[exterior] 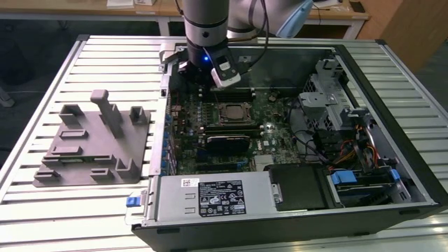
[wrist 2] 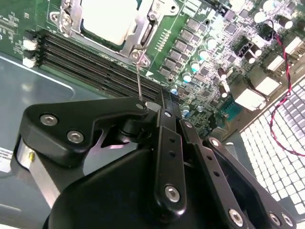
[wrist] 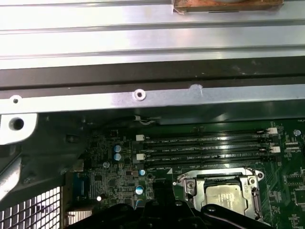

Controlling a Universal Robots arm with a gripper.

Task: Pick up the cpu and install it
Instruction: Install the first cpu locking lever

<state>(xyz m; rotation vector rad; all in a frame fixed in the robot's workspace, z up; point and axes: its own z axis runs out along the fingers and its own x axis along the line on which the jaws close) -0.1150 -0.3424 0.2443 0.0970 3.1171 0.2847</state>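
cpu (exterior: 230, 112) flat in socket (exterior: 246, 122), silver top up, square; just beyond end effector (exterior: 210, 84) hovering above slots; grip closed, empty.

From where I sit, the cpu (wrist: 225, 197) has a dull, brushed-looking silver metal top, sitting in a shiny bare-metal socket frame (wrist: 190, 183). The motherboard (exterior: 269, 113) is glossy green. My pincer (wrist 2: 164, 157) linkage is matt black, smooth, with bright steel screws. The counter (exterior: 42, 207) is ribbed pale metal, satin finish. The grey holder (exterior: 94, 142) looks like matt plastic.
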